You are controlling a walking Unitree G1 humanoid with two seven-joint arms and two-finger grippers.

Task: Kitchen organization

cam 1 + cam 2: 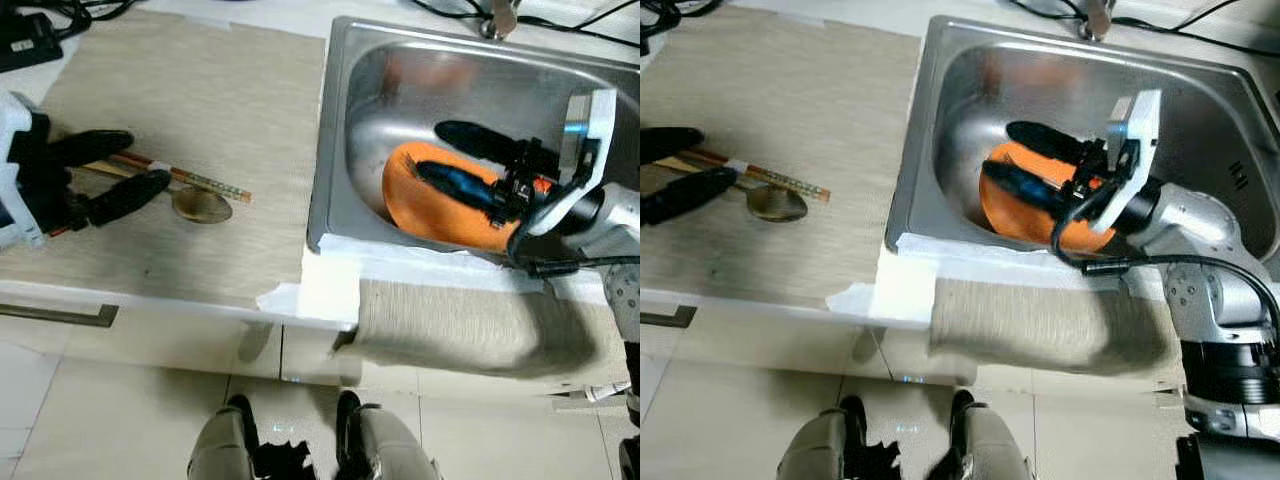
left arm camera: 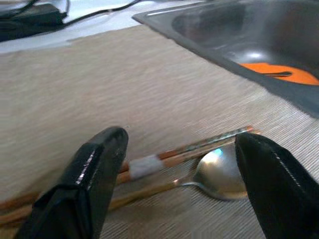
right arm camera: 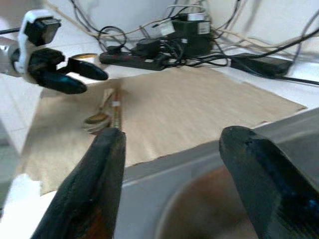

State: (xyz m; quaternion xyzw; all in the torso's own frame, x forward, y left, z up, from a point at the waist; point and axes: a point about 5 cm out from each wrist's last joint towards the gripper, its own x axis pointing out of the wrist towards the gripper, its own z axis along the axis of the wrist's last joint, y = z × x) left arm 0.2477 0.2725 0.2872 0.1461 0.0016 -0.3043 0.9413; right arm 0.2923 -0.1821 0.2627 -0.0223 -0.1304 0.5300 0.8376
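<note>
The left gripper point(image 1: 118, 168) rests low over the beige mat point(image 1: 200, 90) with its fingers spread wide, one on each side of the utensils and closed on nothing. Between and just beyond the fingers lie a pair of chopsticks point(image 1: 190, 176) and a metal spoon point(image 1: 198, 206); both have their long axes running from the gripper toward the sink point(image 1: 340, 120), spoon handle near the fingers, spoon bowl and decorated chopstick ends at the far end. The left arm is clearly the nearer arm for these items, and a closing motion would probably catch the utensils across their width. Farther right, the right gripper point(image 1: 1040, 160) hangs above the sink with its fingers also apart, above an orange bowl point(image 1: 1025, 215) that lies on the basin floor; no contact with the bowl can be confirmed. The left wrist view shows the white band point(image 2: 144, 166) on the chopsticks and the spoon lying just beside them, apparently touching, which the head views leave unclear. The right wrist view looks back across the mat and shows the cables and power strip point(image 3: 134, 59) behind it.
</note>
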